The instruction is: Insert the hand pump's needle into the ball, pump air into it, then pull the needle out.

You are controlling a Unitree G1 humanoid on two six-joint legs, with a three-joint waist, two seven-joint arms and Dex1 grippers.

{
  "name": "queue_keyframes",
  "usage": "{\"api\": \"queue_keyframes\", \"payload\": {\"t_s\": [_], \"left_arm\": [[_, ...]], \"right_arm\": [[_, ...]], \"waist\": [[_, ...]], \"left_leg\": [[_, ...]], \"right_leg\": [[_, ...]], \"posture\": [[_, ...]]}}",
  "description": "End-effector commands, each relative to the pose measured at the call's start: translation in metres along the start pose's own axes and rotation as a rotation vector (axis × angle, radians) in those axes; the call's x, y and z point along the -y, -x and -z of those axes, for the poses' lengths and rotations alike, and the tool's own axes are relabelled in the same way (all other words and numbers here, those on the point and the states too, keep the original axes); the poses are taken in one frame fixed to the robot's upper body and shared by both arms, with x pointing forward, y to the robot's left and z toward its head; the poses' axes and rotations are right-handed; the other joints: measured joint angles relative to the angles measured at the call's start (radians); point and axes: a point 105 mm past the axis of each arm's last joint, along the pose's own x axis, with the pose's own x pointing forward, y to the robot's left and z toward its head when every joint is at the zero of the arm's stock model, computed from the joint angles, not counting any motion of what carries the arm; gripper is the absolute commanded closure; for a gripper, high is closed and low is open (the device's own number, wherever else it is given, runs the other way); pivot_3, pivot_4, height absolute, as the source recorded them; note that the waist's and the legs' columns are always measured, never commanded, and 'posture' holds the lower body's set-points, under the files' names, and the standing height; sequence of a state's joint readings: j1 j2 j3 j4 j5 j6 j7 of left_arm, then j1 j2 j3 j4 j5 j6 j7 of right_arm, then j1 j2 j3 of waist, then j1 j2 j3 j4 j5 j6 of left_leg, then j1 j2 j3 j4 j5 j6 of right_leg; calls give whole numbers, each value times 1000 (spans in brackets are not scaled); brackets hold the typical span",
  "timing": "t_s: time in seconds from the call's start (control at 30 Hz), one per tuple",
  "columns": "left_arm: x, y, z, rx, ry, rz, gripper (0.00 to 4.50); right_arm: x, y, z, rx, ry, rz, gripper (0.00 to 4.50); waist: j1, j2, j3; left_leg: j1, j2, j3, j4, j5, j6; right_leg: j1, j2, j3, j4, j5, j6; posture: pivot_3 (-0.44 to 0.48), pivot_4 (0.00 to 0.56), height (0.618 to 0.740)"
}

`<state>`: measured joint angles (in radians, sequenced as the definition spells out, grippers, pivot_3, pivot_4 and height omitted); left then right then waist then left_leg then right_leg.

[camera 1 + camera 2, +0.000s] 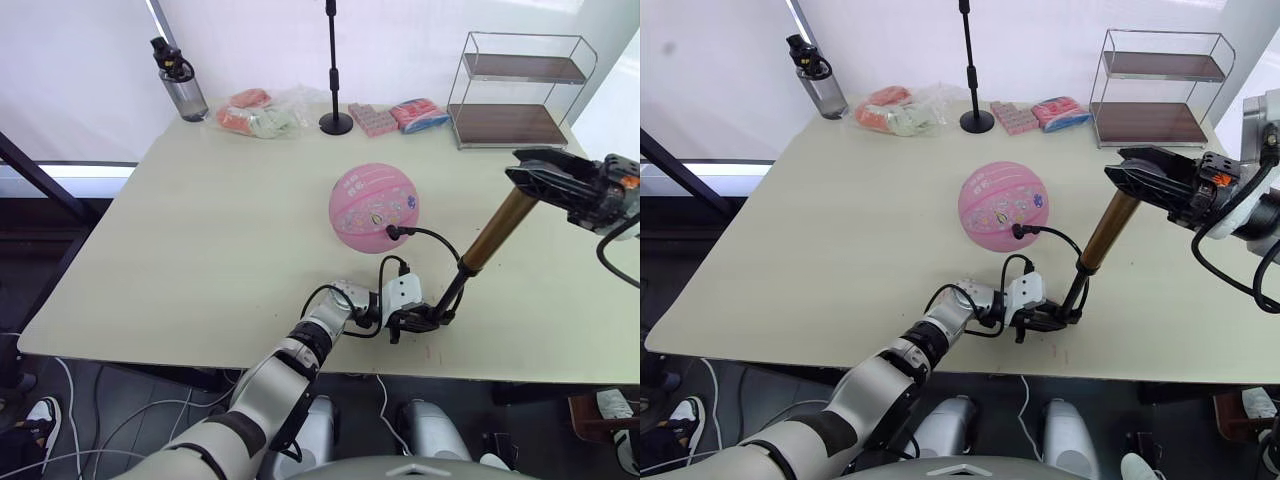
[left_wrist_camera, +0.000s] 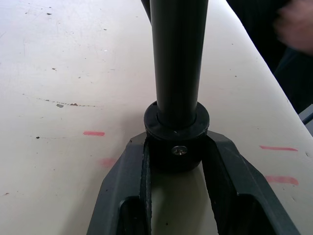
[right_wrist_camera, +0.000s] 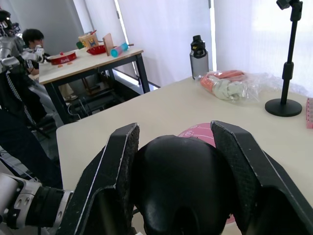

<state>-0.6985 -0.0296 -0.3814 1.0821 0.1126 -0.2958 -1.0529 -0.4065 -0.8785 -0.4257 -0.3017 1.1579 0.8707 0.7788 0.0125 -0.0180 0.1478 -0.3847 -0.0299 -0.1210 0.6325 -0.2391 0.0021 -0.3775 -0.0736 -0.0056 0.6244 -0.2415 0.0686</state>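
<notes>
- Two grippers are both on the hand pump (image 1: pixel 497 232) right now, which leans up and to the right from the near edge of the table (image 1: pixel 200 240).
- Left gripper (image 1: pixel 428 318) is clamped around the pump's black base collar, pinning it down near the front edge. The left wrist view shows both fingers (image 2: pixel 227 161) snug against the collar.
- Right gripper (image 1: pixel 527 172) is wrapped around the black handle (image 3: pixel 183 183) at the top end, over on the right. In the right wrist view its fingers sit tight on either side of the knob.
- The ball (image 1: pixel 375 207) sits mid-table, just beyond and left of the pump.
- The black hose (image 1: pixel 432 236) loops from the pump's lower end over to the ball's near side, and its black fitting (image 1: pixel 393 234) is touching the ball. The needle itself is too small to make out, but I'd say it's already in.
- The handle looks pulled well out, with lots of bronze barrel showing, so my guess is we're in the pumping stage.
- Still to do, as far as I can judge: finish pumping, then pull the needle out. No telling how full the ball is.
- Other stuff on the far side: a water bottle (image 1: pixel 179 83), a bag of packets (image 1: pixel 262 113), a black stand (image 1: pixel 335 75) and a wire shelf (image 1: pixel 518 90).
</notes>
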Motion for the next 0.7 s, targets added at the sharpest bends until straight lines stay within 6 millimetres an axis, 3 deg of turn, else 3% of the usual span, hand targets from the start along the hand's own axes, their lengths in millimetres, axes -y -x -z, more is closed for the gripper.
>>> {"api": "queue_keyframes", "payload": {"t_s": [0.03, 0.27, 0.7], "left_arm": [[27, 19, 78, -244, 204, 12, 3465], [27, 20, 79, -246, 205, 12, 3465], [27, 19, 78, -243, 205, 10, 3465]], "right_arm": [[-14, 0, 1, 40, -18, -47, 2581], [-20, -1, 44, -20, -144, -45, 2581], [-26, -7, 104, -76, -317, -48, 2581]], "waist": [[0, -1, -1], [-3, -5, -7], [-9, -8, -13]], "left_leg": [[0, 0, 0, 0, 0, 0], [2, 1, 0, 0, 0, 0], [3, 4, -3, -1, 0, 0]], "right_leg": [[0, 0, 0, 0, 0, 0], [1, 2, -1, 0, 0, 0], [2, 2, 0, 0, -2, -4]], "posture": [[0, 150, 731], [0, 150, 731], [0, 150, 731]]}}
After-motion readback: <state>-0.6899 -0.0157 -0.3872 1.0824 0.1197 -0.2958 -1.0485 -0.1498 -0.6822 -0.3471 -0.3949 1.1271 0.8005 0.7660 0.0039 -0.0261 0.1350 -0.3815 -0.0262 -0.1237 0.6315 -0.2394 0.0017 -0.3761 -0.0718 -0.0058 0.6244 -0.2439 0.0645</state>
